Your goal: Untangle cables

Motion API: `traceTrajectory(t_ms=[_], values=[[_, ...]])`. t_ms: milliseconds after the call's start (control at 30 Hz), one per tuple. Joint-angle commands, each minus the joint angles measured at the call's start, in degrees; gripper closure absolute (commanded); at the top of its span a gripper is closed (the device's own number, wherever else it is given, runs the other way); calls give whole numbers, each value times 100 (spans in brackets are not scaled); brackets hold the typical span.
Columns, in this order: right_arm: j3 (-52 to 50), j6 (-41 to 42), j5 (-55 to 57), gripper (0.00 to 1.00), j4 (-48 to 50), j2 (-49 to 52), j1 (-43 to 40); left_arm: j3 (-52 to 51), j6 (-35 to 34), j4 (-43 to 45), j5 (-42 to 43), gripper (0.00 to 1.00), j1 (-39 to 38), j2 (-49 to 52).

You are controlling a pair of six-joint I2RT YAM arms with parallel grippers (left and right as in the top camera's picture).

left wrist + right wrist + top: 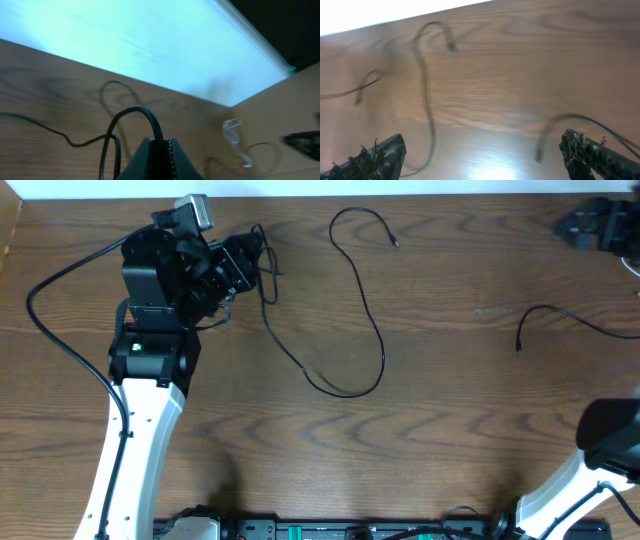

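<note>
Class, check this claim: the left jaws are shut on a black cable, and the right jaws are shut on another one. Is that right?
No. The right jaws stand open and empty above the table, as the right wrist view shows. The left jaws are shut on a black cable.

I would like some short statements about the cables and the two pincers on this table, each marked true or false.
1. The left pincer is shut on the long thin black cable. True.
2. The right pincer grips the short thin black cable. False: its fingers stand wide apart and hold nothing.
3. The long cable lies in a wide open curve on the brown wooden table. True.
4. The short cable crosses over the long one. False: they lie apart, the short one near the right edge.
</note>
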Motion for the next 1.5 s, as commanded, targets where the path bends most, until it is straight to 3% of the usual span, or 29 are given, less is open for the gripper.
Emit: traceTrajectory(t_ms=[0, 300, 633, 1033, 1267, 1467], values=[[28, -446, -730, 4, 20, 2, 549, 127, -942, 160, 291, 92, -142, 13], [26, -557, -1558, 5, 494, 9, 2109, 127, -2538, 306, -190, 92, -297, 17], [-170, -527, -1552, 12, 1228, 109, 3814, 127, -3034, 426, -210, 92, -295, 17], [-1032, -72, -1856, 16, 2636, 197, 4704, 127, -3604, 472, -660, 92, -291, 15], [-1639, 343, -1853, 32, 3650, 197, 4988, 127, -3613, 470, -658, 92, -291, 17], [-2140, 780, -1821, 57, 4507, 197, 5145, 127, -3611, 422, -656, 92, -291, 17]])
